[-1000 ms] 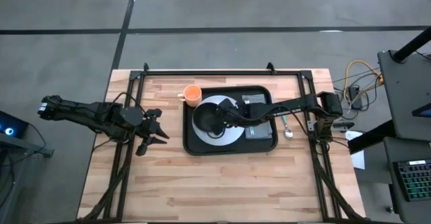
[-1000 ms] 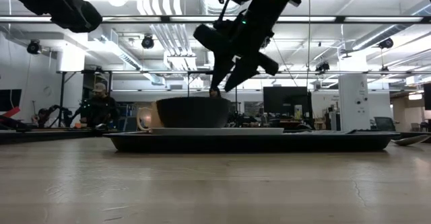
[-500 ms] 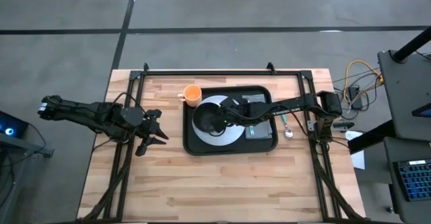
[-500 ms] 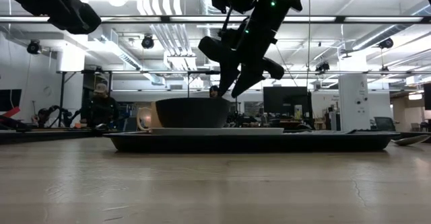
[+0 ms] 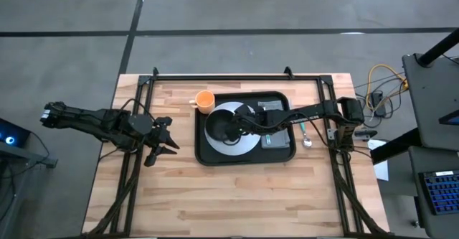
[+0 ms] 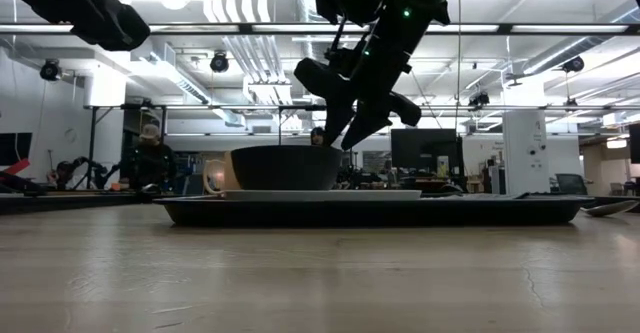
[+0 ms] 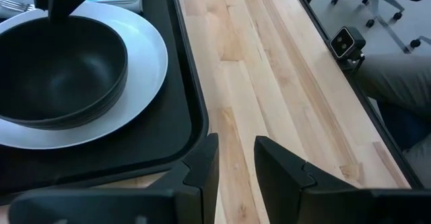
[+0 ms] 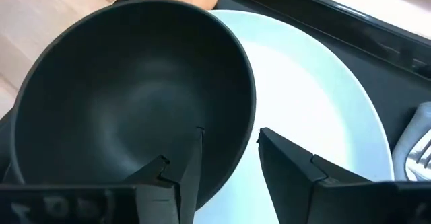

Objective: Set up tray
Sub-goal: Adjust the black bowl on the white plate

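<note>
- Hovering over the black bowl (image 8: 128,103), the right gripper (image 8: 225,160) is spread open, one finger each side of its rim.
- Left gripper (image 5: 163,143), also released, waits near the table's left edge.
- The tray (image 5: 208,155) looks stiff and probably slippery; grasp its raised rim.

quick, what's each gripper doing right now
Left gripper: open, empty, over the table left of the tray.
Right gripper: open, above the black bowl rim, holding nothing.
</note>
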### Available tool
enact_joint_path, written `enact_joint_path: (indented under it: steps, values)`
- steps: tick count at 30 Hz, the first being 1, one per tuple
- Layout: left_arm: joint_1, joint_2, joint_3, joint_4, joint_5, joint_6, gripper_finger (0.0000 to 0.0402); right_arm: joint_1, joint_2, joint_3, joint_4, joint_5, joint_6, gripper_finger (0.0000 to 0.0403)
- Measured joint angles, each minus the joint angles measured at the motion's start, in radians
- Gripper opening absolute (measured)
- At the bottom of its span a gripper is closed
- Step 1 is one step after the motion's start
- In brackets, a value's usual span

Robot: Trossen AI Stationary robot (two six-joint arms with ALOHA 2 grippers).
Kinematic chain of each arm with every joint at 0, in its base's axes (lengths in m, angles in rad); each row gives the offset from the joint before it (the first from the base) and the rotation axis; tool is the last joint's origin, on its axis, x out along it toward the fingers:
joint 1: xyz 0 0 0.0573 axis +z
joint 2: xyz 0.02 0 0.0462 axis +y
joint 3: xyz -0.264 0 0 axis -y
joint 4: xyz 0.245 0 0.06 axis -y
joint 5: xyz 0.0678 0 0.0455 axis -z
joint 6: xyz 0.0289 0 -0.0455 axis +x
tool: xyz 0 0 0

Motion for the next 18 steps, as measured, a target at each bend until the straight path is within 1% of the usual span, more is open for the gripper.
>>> enact_joint_path:
  steps: [6, 9, 13, 18]
  values:
    - [0.0, 0.0, 0.005, 0.0, 0.0, 0.0, 0.0076, 0.0, 0.004, -0.017, 0.034, 0.0, 0.008, 0.0133]
    - [0.0, 0.0, 0.006, -0.001, 0.0, 0.0, 0.0076, 0.0, 0.039, -0.02, 0.047, -0.007, 0.011, 0.0132]
    - [0.0, -0.006, 0.007, -0.016, 0.003, -0.003, 0.0076, -0.001, 0.087, 0.001, 0.042, -0.02, 0.006, 0.0132]
    - [0.0, -0.016, 0.008, -0.043, 0.004, -0.01, 0.0076, -0.004, 0.093, 0.022, 0.041, -0.02, -0.012, 0.0129]
